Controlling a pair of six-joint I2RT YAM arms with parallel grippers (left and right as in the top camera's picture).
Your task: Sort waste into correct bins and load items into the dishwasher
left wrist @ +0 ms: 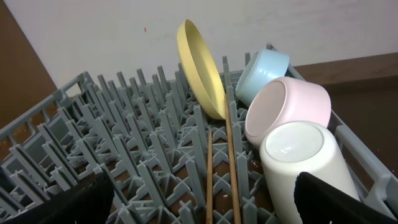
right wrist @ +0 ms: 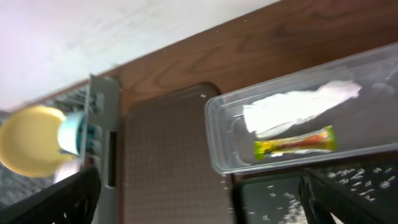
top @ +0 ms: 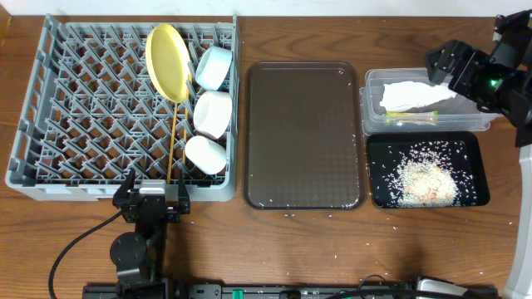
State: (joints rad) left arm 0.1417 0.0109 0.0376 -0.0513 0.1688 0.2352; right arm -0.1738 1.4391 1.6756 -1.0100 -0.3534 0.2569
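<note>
The grey dish rack (top: 83,100) holds an upright yellow plate (top: 168,51), a light blue bowl (top: 214,68), a pale pink bowl (top: 213,113), a white cup (top: 205,154) and two chopsticks (top: 172,141). My left gripper (top: 154,199) is open and empty at the rack's front edge. In its wrist view the jaws (left wrist: 205,199) straddle the chopsticks (left wrist: 231,162), with the cup (left wrist: 305,158) by the right finger. My right gripper (top: 453,62) is open and empty above the clear tub (top: 364,104). The tub holds the napkin (top: 411,95) and the wrapper (top: 411,121). Rice (top: 424,178) lies in the black tray (top: 470,149).
A flat dark brown serving tray (top: 303,133) lies between the rack and the two bins. A few rice grains lie scattered on the wooden table near the front edge (top: 291,214). The right wrist view shows the tub (right wrist: 214,137), the napkin (right wrist: 298,107) and the wrapper (right wrist: 295,142).
</note>
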